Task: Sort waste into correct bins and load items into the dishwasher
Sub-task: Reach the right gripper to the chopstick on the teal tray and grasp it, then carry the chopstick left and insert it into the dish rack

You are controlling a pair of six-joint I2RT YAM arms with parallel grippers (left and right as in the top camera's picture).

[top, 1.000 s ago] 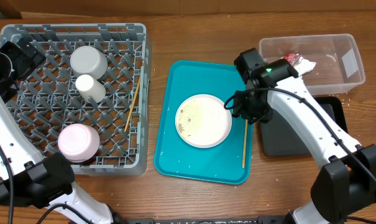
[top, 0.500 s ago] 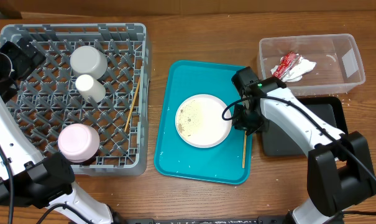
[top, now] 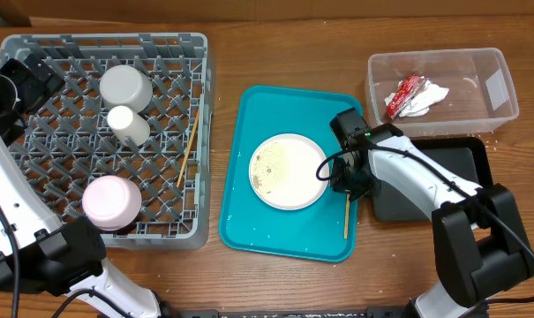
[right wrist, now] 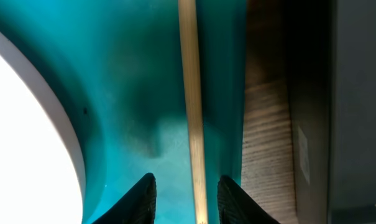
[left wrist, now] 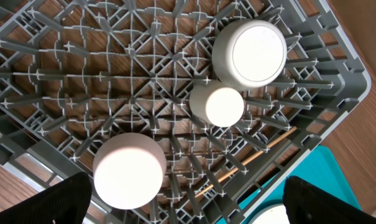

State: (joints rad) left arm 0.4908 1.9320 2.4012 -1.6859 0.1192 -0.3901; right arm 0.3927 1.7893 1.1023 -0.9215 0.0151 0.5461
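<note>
Chopstick [right wrist: 189,93] on the teal tray [right wrist: 132,93], between plate [right wrist: 20,124] and tray wall — straddling it with the right gripper [right wrist: 188,193], jaws narrowly apart, not yet pinching. Risking a roll against the wall if closing off-centre. Holding the left gripper [left wrist: 188,199] wide open above the rack [left wrist: 82,74].
</note>
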